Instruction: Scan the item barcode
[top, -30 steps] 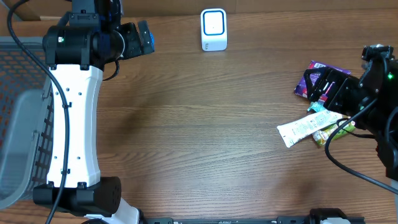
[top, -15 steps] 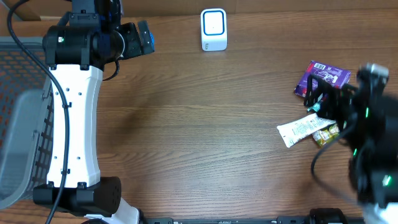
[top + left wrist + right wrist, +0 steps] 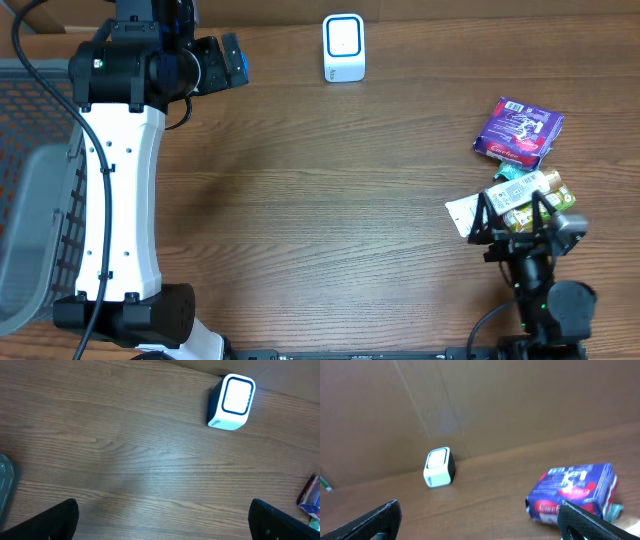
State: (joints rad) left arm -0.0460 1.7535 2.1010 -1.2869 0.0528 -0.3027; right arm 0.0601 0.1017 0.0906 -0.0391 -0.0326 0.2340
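Note:
Three items lie at the table's right: a purple packet [image 3: 519, 130] [image 3: 575, 491], a white tube [image 3: 472, 211] and a yellow-green pack [image 3: 528, 190]. The white barcode scanner [image 3: 344, 47] [image 3: 232, 402] [image 3: 439, 467] stands at the back centre. My right gripper [image 3: 512, 220] [image 3: 480, 522] hangs open just in front of the tube and the pack, holding nothing. Its view looks toward the purple packet and the scanner. Far back on the left, my left gripper [image 3: 232, 62] [image 3: 162, 525] is open and empty over bare wood, left of the scanner.
A grey mesh basket [image 3: 30, 150] sits at the left edge, beside the left arm's white link. A brown cardboard wall [image 3: 485, 405] runs along the back of the table. The purple packet's edge [image 3: 312, 495] shows at the right of the left wrist view.
My right arm has drawn back from over the purple packet toward the table's front edge, uncovering the items. The left arm has not moved.

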